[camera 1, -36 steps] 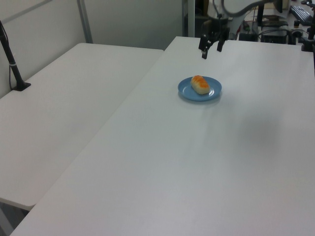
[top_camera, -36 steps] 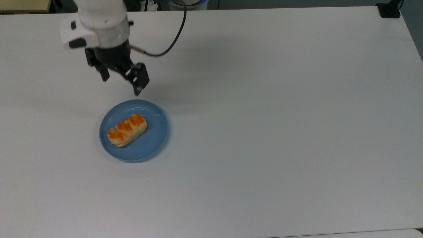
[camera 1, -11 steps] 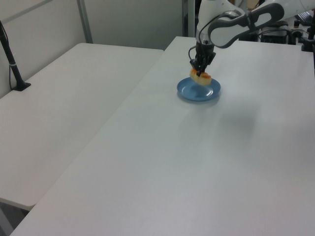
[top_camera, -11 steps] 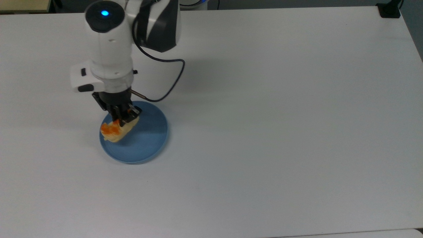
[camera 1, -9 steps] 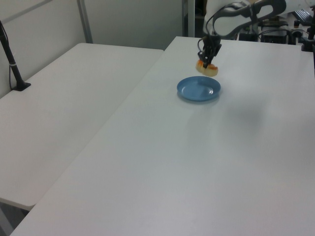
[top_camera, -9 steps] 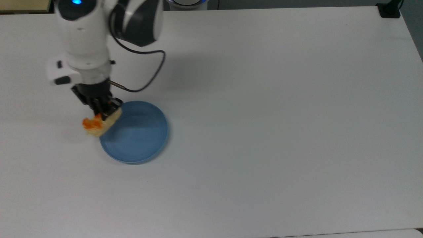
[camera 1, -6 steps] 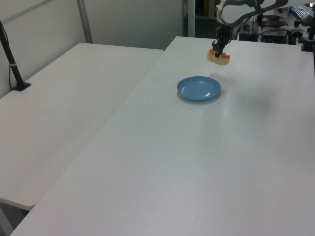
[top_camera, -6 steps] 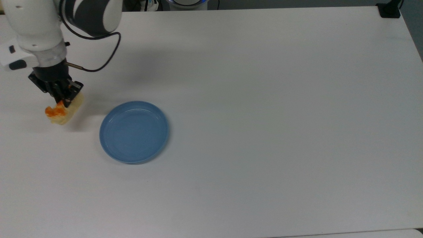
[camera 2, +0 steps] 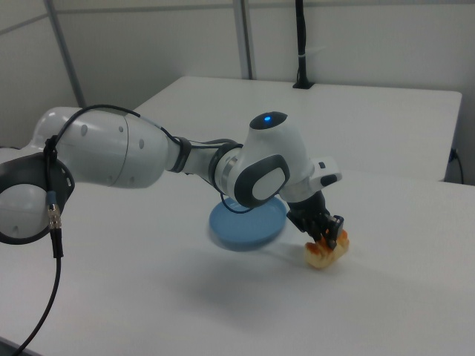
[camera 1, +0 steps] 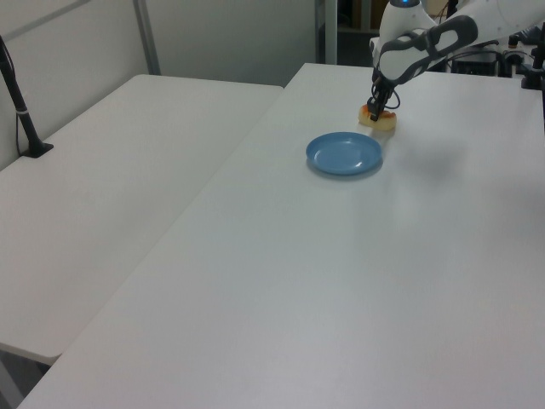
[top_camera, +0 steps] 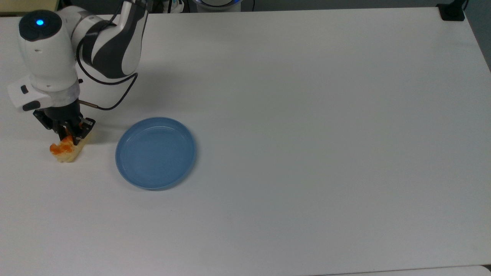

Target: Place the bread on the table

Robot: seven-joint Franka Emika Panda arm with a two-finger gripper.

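The black two-finger gripper is opening around the small oblong pale-tan bread roll with orange glazed bumps, its fingers still at the roll's top on either side. The bread sits low over, or on, the large plain white smooth table, lying about level; whether it fully rests on the surface cannot be told. In the top view it lies near the table's left edge, to the left of the round blue glossy plate and clear of its rim. In the right view the bread is on the right view's right of the plate, with the gripper just above it under the rounded white and grey wrist.
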